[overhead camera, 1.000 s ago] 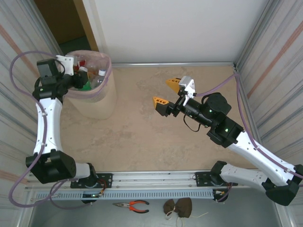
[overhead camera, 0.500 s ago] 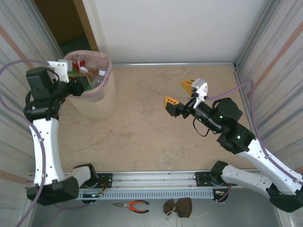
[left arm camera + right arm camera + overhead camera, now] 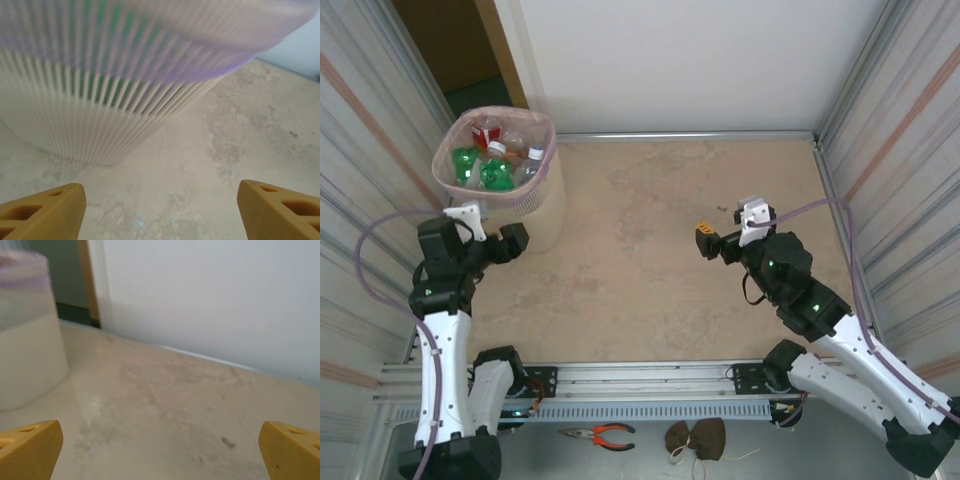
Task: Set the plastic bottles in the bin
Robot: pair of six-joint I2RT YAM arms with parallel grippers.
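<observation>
Counter (image 3: 650, 270) of mottled beige stone takes up the middle of the top view, walled in white at the back. Bin (image 3: 542, 205), pale pink mesh over a cream body, stands at the upper left of the frame. It rises close up in the left wrist view (image 3: 100, 115), green showing through its slats, and sits at the left edge of the right wrist view (image 3: 25, 350). Plastic bottles (image 3: 492, 160) lie piled inside it: two green ones (image 3: 496, 176) towards the front, one with a red label (image 3: 480, 134) behind, and a clear one with a white cap (image 3: 535, 155) at the right. The left gripper (image 3: 488, 232) hangs just below the bin, its fingers spread wide and bare (image 3: 160, 210). The right gripper (image 3: 730, 228) is right of centre, well apart from the bin, its yellow fingers likewise spread on nothing (image 3: 160, 450). Orange-handled pliers (image 3: 600, 434) and a brown cloth bundle (image 3: 695, 438) lie at the bottom edge.
</observation>
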